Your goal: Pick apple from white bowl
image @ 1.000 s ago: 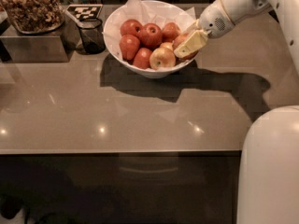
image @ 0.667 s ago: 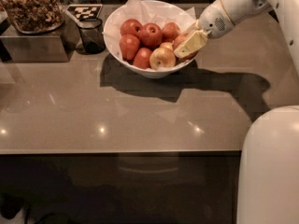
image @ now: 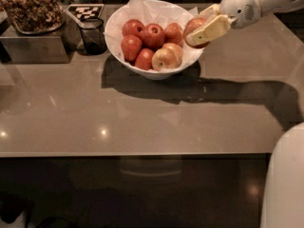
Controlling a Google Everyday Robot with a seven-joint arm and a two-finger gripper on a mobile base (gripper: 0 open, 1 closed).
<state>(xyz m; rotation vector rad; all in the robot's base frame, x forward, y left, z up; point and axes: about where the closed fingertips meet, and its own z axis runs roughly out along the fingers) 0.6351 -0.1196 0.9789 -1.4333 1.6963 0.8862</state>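
Gripper [image: 198, 28] is clamped on the apple [image: 191, 25], which sits just above the white bowl [image: 114, 38] at its 3 o'clock rim. Risk: the round fruit may slip from the narrow two-finger hold and drop onto the other apples [image: 153, 36] or the counter [image: 142, 122]. The far-side contact is hidden behind the fruit.
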